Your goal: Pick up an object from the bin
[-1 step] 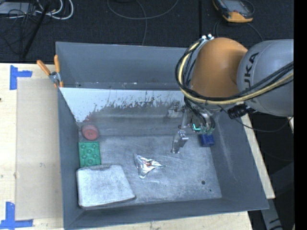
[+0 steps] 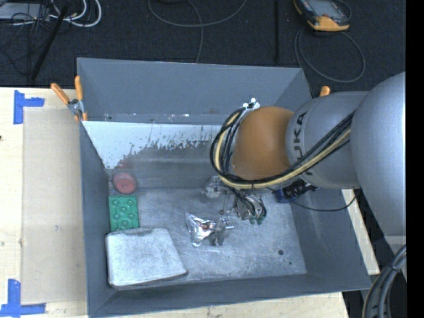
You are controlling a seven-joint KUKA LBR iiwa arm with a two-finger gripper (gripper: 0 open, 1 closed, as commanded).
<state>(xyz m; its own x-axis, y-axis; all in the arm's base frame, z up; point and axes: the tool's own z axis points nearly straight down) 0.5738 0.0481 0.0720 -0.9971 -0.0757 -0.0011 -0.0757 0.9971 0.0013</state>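
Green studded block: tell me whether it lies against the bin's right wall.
No, the green studded block lies by the bin's left wall, between a pink round piece and a white cloth.

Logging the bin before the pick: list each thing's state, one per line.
gripper: down near the bin floor, beside the foil.
crumpled foil: lying mid-bin, not lifted.
pink disc: lying by the view's left wall.
green studded block: flat, studs up.
white pad: flat, near-left corner.

Pink disc [image 2: 124,182], green studded block [image 2: 124,212] and white cloth [image 2: 144,256] lie close together.
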